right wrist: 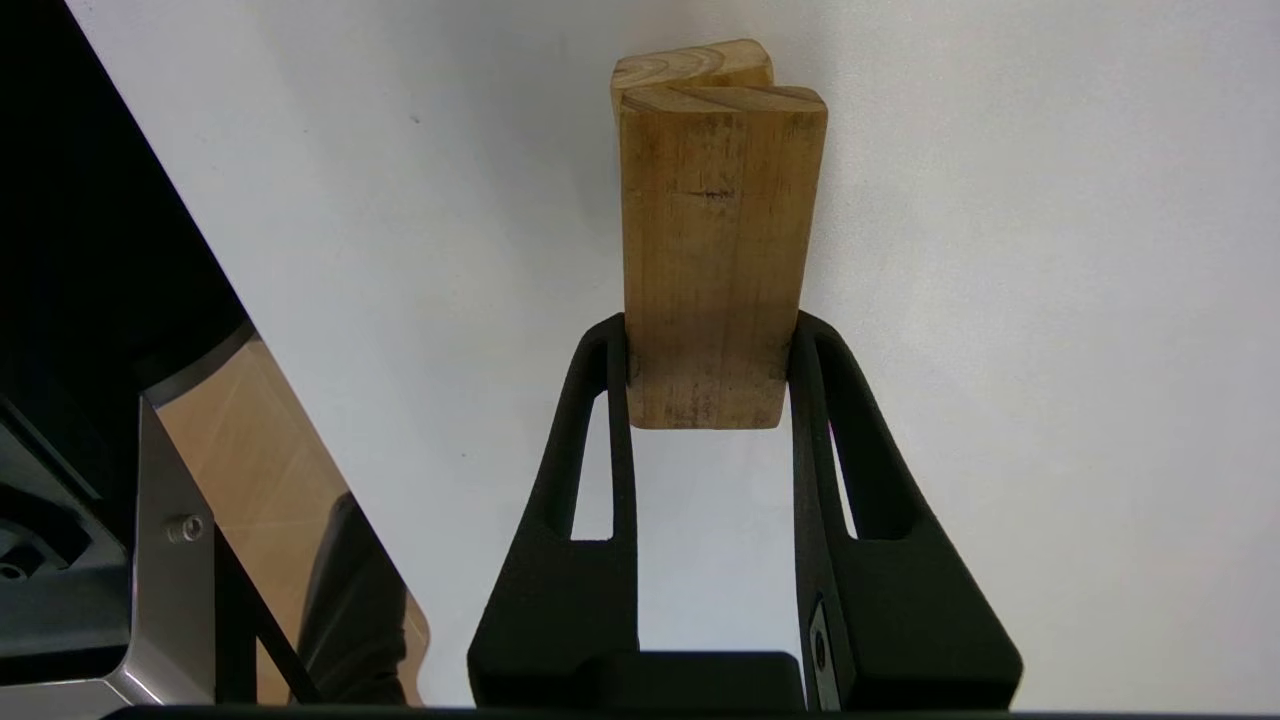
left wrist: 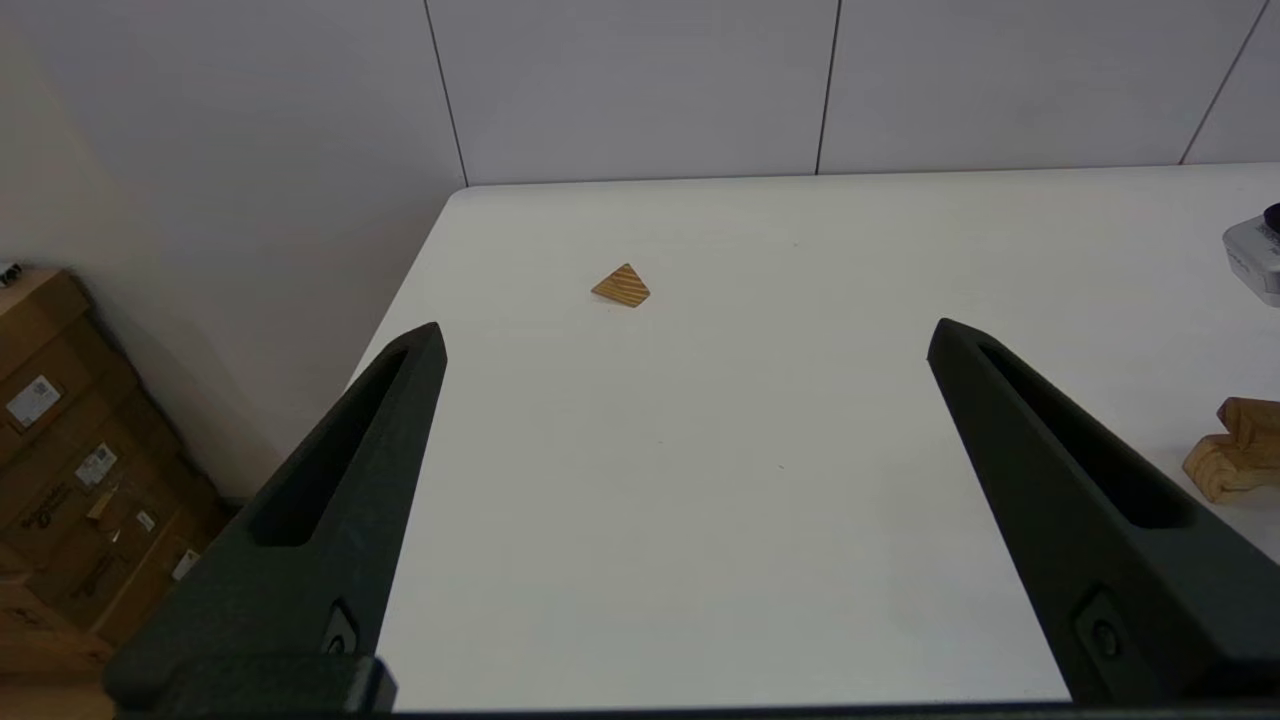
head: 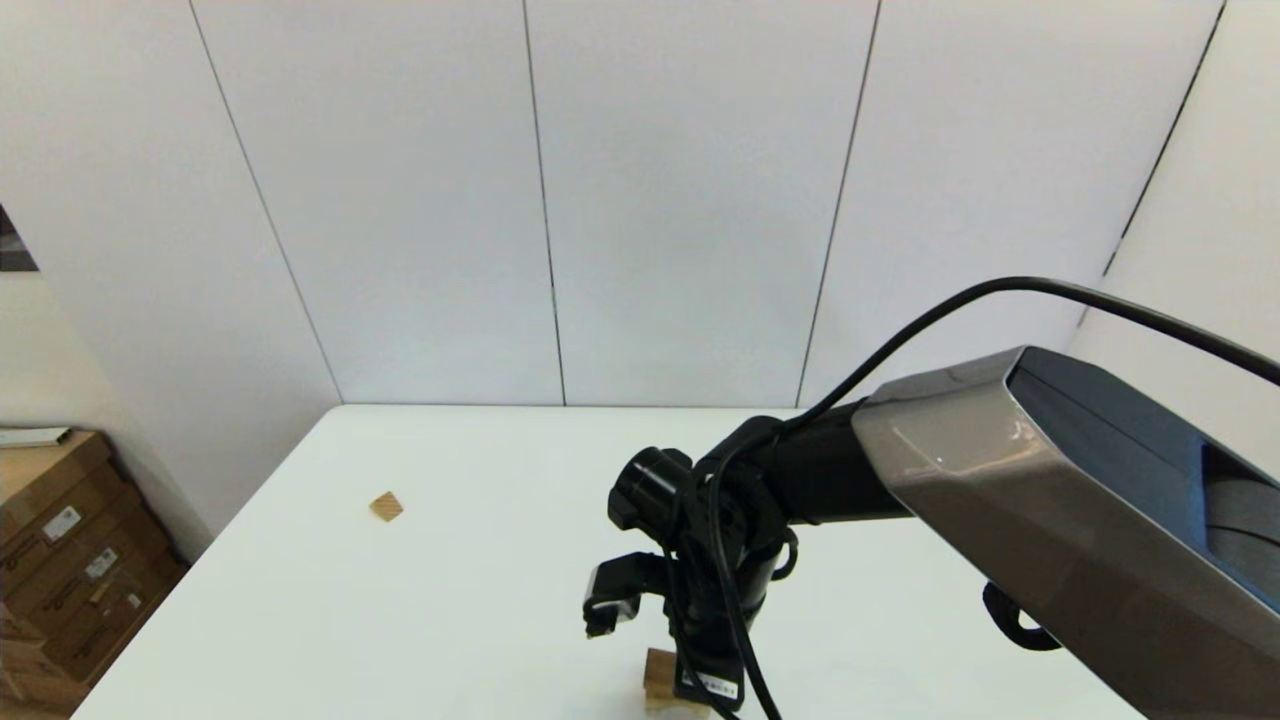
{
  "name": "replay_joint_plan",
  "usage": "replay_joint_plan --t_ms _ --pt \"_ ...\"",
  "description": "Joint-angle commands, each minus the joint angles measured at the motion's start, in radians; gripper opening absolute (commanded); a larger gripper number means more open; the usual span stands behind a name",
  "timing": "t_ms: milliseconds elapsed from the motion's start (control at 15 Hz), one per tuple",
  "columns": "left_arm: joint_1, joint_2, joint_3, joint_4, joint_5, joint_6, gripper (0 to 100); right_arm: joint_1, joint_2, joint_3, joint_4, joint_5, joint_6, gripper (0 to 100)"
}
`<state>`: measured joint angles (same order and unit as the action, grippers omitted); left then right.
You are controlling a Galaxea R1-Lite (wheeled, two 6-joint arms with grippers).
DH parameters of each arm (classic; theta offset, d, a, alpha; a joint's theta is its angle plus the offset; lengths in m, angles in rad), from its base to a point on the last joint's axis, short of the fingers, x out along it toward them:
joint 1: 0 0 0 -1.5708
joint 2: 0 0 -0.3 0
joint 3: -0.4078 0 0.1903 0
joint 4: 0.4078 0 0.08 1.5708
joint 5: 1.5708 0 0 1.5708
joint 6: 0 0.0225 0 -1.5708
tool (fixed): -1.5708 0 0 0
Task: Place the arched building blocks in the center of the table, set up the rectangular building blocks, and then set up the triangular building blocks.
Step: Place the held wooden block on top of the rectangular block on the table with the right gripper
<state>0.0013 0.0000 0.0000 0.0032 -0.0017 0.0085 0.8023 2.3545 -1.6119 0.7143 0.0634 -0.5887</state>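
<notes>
My right gripper (right wrist: 712,335) is shut on the rectangular block (right wrist: 718,250), a brown slab held by its near end. The slab's far end rests against the paler arched block (right wrist: 690,62), which mostly hides behind it. The head view places this pair near the table's front middle, the rectangular block (head: 658,672) above the arched block (head: 672,708), under my right wrist. The small tan triangular block (head: 386,506) lies alone at the left of the table (head: 480,560). My left gripper (left wrist: 685,335) hovers open and empty, with the triangular block (left wrist: 621,287) ahead of it.
Stacked cardboard boxes (head: 70,560) stand on the floor beside the table's left edge. White wall panels close off the far side. My right arm's grey link (head: 1050,500) fills the right of the head view, its black cable arcing above.
</notes>
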Motion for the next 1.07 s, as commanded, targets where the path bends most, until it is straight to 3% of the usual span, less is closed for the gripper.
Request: replay_joint_plan --t_ms 67,1067 --pt "0.0 0.002 0.0 0.0 0.0 -0.001 100 0.003 0.012 0.0 0.004 -0.001 -0.003 0" --pt "0.0 0.002 0.0 0.0 0.0 -0.001 100 0.02 0.022 0.001 0.004 -0.019 -0.003 0"
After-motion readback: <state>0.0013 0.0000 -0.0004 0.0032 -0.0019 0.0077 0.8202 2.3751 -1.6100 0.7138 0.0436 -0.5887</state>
